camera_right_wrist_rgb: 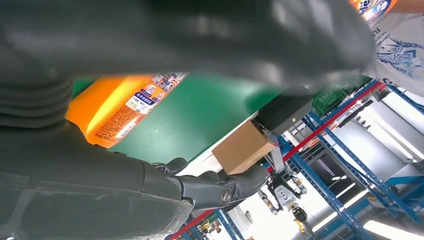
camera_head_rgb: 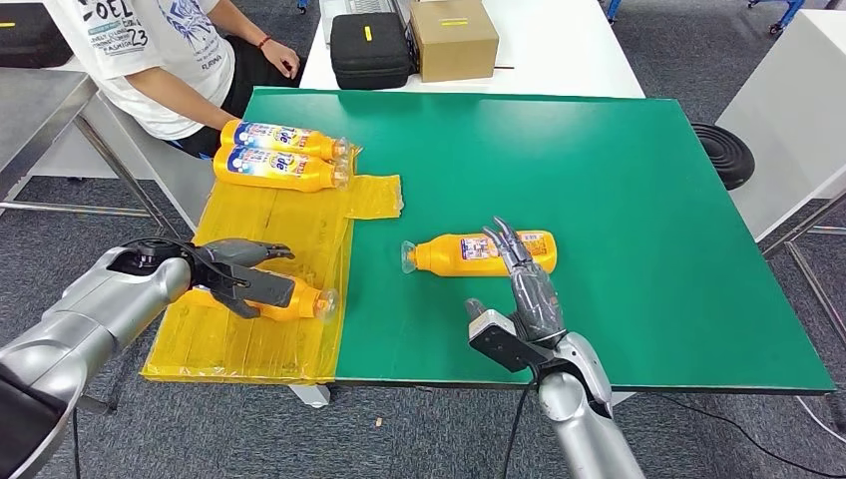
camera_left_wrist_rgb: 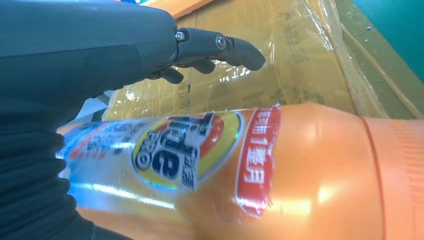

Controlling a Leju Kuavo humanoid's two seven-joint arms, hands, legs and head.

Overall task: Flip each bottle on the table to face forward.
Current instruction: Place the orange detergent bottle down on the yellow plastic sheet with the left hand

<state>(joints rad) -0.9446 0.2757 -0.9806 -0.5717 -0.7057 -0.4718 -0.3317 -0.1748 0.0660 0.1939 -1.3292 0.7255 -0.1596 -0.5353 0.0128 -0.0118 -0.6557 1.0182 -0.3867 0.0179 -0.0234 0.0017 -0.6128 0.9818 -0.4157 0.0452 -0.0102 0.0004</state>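
Two orange bottles [camera_head_rgb: 282, 137] [camera_head_rgb: 276, 168] lie side by side at the back of the yellow sheet [camera_head_rgb: 249, 344], labels up. A third orange bottle [camera_head_rgb: 304, 300] lies at the sheet's front, partly hidden under my left hand [camera_head_rgb: 242, 275]. Close up, this bottle [camera_left_wrist_rgb: 240, 175] shows its front label, and the fingers [camera_left_wrist_rgb: 220, 47] stretch out above it without touching. A fourth bottle [camera_head_rgb: 469, 252] lies on the green mat [camera_head_rgb: 619, 200], cap to the left. My right hand [camera_head_rgb: 527, 284] reaches over its base end with fingers straight. The bottle [camera_right_wrist_rgb: 125, 107] shows its back label there.
A person in a white shirt [camera_head_rgb: 170, 60] sits at the far left corner. A black case [camera_head_rgb: 367, 48] and a cardboard box [camera_head_rgb: 452, 38] stand on the white table behind. A yellow strip joined to the yellow sheet reaches onto the green mat. A black round object [camera_head_rgb: 723, 155] sits beyond the mat's right side.
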